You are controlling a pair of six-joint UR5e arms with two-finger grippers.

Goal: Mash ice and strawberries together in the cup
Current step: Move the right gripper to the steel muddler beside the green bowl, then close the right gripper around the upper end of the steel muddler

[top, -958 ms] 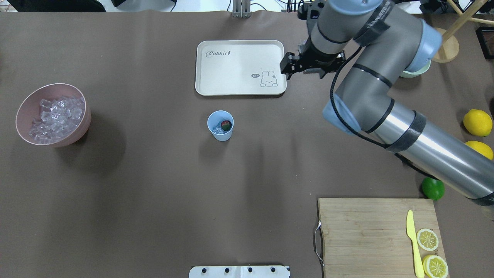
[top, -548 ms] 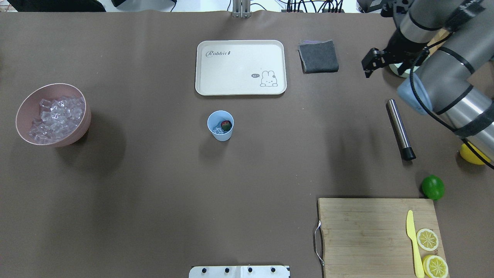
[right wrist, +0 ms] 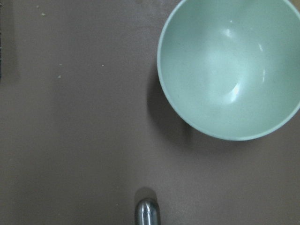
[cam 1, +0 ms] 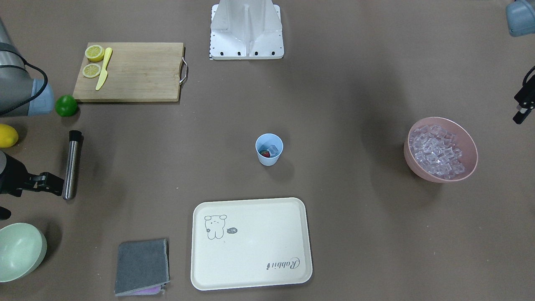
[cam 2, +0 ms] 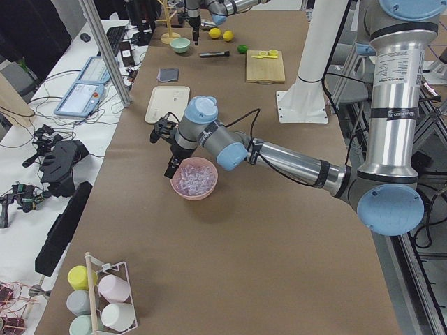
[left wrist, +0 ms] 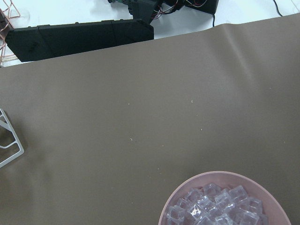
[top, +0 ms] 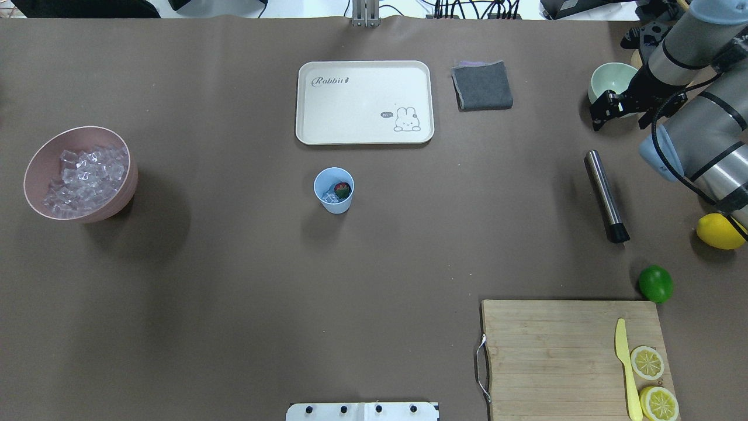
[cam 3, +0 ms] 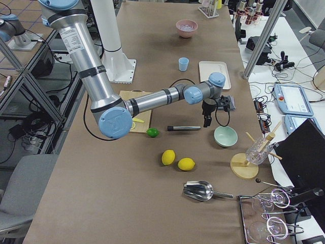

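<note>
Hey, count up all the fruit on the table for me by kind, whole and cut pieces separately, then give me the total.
whole lemons: 2
lemon slices: 2
lime: 1
strawberry, inside the cup: 1
Total: 6

Both arms are one make: brushed silver tubes between dull grey joint housings, each joint closed by a round light-blue cap [cam 2: 390, 209]. The right arm [top: 701, 126] has black bands wrapped round its tube, and a thin black cable [top: 663, 155] runs slack along it to the wrist. The left arm [cam 2: 286, 159] wears the same bands and cable. The left gripper [cam 2: 164, 149] and the right gripper [cam 3: 207, 123] are matt black and blocky. The white pedestal [cam 1: 246, 29] has a flat plate dotted with dark screws.
</note>
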